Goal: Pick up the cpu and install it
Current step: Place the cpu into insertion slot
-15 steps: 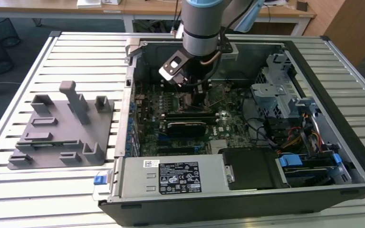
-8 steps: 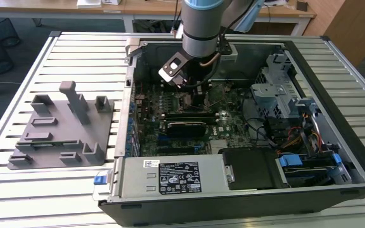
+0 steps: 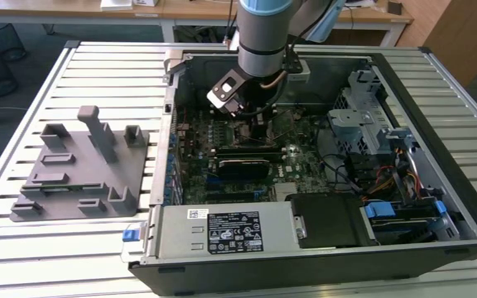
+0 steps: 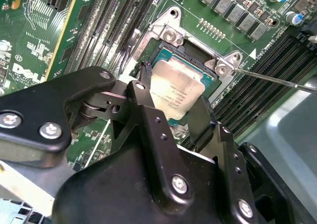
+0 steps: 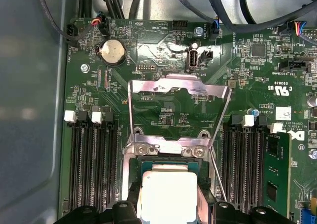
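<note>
Placement is in hand: jaws of the gripper pinch the cpu above the socket. Seating probably needs square alignment.

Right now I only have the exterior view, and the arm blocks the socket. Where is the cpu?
Observer: In the second wrist view the cpu sits within the socket frame, right at the claw. Whether it is fully seated I cannot tell.
Operator: Is the retention plate down?
Observer: No. In the first wrist view the plate is flipped open, off the cpu.
Operator: And the lever?
Observer: The lever sticks out free beside the socket.
</note>
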You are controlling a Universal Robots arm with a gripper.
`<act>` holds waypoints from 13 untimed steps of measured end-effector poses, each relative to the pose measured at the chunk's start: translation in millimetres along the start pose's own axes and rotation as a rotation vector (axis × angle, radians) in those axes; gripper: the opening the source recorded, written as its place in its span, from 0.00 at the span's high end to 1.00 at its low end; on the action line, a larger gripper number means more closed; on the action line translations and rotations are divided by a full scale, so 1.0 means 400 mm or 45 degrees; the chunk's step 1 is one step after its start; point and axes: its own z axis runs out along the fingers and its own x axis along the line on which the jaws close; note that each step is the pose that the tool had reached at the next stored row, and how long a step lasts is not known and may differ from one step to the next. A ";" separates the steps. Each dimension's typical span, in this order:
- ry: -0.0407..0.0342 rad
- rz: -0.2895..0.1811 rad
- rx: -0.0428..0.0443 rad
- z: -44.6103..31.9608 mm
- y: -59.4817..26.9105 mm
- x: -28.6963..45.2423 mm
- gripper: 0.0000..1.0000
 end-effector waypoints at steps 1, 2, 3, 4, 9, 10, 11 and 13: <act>0.0004 0.000 0.000 0.001 0.000 0.000 0.47; 0.0008 0.000 0.000 0.002 0.000 0.000 0.47; 0.0009 0.000 0.000 0.003 0.000 0.000 0.47; 0.0011 0.000 0.000 0.004 0.000 0.000 0.47; 0.0018 0.000 0.000 0.007 0.000 0.000 0.47; 0.0020 0.000 0.000 0.007 0.000 0.000 0.47; 0.0021 0.000 0.000 0.007 0.000 0.000 0.47; 0.0020 0.000 0.000 0.007 0.000 0.000 0.47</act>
